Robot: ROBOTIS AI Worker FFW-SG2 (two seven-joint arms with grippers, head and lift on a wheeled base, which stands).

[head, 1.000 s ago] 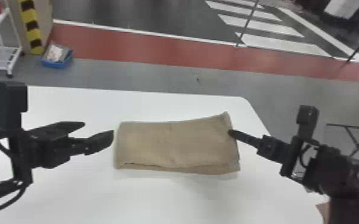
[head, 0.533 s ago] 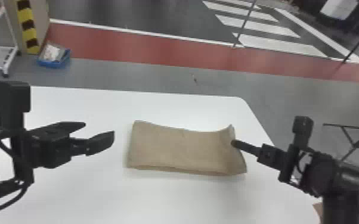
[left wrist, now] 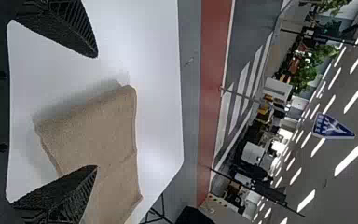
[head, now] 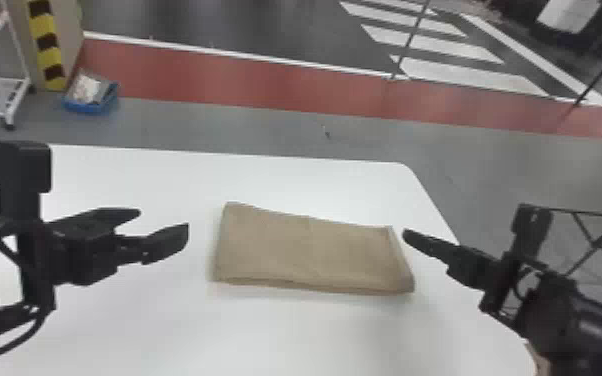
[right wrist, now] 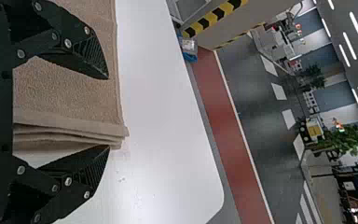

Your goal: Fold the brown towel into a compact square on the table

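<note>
Both flat fingers of my black left gripper (head: 162,221) stand apart, off the left end of the folded brown cloth towel (head: 310,250). My black right gripper (head: 407,235) sits just beside the towel's right end; in its wrist view I see its two ridged fingers spread wide, too. I can't tell whether either of them touches the fabric.

The towel lies flat on the white, round-cornered table (head: 140,330), folded into an oblong that is longer from left to right than from front to back. From the right wrist I make out several layers stacked at that end.

Past the table's far edge I have grey floor (head: 215,120), then a red floor strip (head: 265,85). Over to the left are a blue tray (head: 90,107) holding a plastic-wrapped bundle and a white metal rack (head: 15,105).
</note>
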